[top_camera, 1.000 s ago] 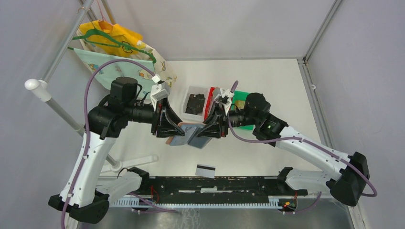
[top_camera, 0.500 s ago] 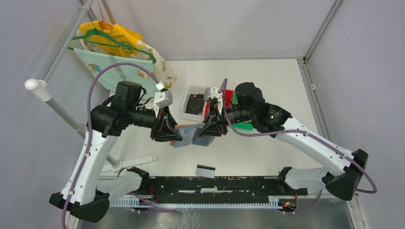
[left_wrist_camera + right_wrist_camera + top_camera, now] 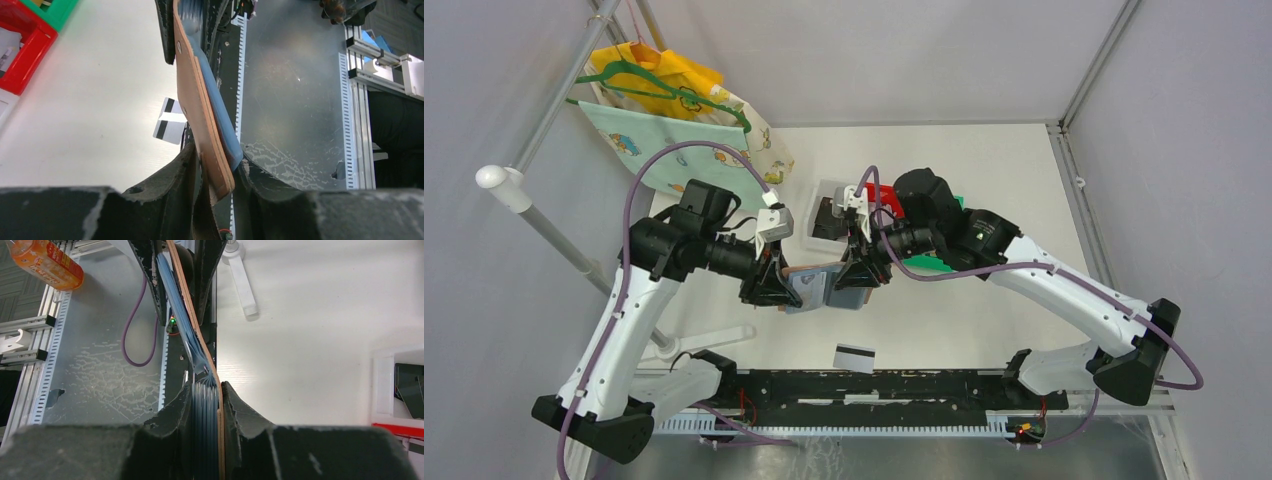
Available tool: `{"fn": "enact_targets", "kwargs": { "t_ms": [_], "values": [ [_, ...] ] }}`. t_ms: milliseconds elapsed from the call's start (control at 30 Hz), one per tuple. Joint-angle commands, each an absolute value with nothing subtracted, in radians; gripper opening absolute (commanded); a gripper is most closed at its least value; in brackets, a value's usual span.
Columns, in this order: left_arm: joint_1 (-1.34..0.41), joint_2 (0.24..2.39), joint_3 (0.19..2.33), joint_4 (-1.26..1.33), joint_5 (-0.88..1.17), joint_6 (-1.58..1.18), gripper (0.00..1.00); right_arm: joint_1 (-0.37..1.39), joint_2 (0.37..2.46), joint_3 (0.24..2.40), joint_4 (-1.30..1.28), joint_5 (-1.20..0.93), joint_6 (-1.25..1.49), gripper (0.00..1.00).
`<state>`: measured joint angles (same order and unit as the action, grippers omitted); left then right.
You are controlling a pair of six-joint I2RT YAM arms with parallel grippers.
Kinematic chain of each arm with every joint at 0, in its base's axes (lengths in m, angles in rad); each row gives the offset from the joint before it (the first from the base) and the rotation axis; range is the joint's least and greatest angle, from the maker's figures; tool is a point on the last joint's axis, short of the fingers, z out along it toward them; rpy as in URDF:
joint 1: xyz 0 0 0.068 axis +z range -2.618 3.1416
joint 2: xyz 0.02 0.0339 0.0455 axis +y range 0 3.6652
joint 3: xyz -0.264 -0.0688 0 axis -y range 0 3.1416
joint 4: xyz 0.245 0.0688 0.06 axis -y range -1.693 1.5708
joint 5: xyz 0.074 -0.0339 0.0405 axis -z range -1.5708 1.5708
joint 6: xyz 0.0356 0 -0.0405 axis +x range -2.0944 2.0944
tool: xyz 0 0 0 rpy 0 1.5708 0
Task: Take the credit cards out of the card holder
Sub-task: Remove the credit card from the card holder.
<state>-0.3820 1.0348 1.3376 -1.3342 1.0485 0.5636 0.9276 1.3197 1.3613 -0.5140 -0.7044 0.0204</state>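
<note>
The reddish-brown card holder (image 3: 816, 285) hangs open above the table between both grippers, its light blue pockets showing. My left gripper (image 3: 782, 290) is partly open around its left flap; the brown cover and blue lining (image 3: 207, 135) sit edge-on between the fingers. My right gripper (image 3: 848, 283) is shut on the right flap with its stack of blue pockets (image 3: 205, 410). One white credit card with a black stripe (image 3: 854, 357) lies flat on the table near the front edge, also in the left wrist view (image 3: 171, 121). A printed card shows in the holder's left pocket.
A white bin (image 3: 816, 236) with a dark item, a red bin (image 3: 882, 195) and a green bin (image 3: 929, 262) stand behind the grippers. Clothes on hangers (image 3: 674, 110) hang at the back left on a rail. A black rail (image 3: 874, 390) runs along the front edge.
The left gripper moved slightly toward the front; the right gripper hardly moved, and the card holder is about as spread as before. The right arm's wrist swung left. The white card on the table has not moved.
</note>
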Motion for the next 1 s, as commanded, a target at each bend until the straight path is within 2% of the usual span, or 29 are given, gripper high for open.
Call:
{"fn": "enact_targets", "kwargs": {
  "t_ms": [0,133,300,433,533,633,733,833,967],
  "values": [
    [-0.384,1.043,1.34,-1.416,1.097,0.678,0.4,0.933,1.32,1.444,-0.498,-0.698,0.008,0.0],
    [-0.384,1.048,1.337,-1.422,1.11,0.694,0.4,0.937,1.34,1.469,-0.53,-0.666,0.008,0.0],
    [-0.384,1.043,1.329,-1.401,1.091,0.69,0.28,0.943,1.34,1.464,-0.542,-0.68,0.008,0.0],
    [-0.385,1.044,1.336,-1.403,1.101,0.681,0.26,0.943,1.306,1.425,-0.491,-0.733,0.008,0.0],
    [-0.384,1.053,1.349,-1.418,1.125,0.681,0.3,0.943,1.292,1.405,-0.464,-0.765,0.008,0.0],
    [-0.383,1.064,1.367,-1.421,1.131,0.673,0.42,0.943,1.295,1.403,-0.474,-0.76,0.009,0.0],
    [-0.384,1.061,1.367,-1.393,1.107,0.651,0.45,0.943,1.288,1.395,-0.488,-0.756,-0.019,0.0],
    [-0.384,1.035,1.342,-1.316,1.045,0.612,0.35,0.943,1.272,1.39,-0.488,-0.755,-0.022,0.0],
    [-0.384,1.016,1.323,-1.261,1.018,0.581,0.27,0.943,1.261,1.382,-0.488,-0.765,-0.028,0.0]
  ]
}}
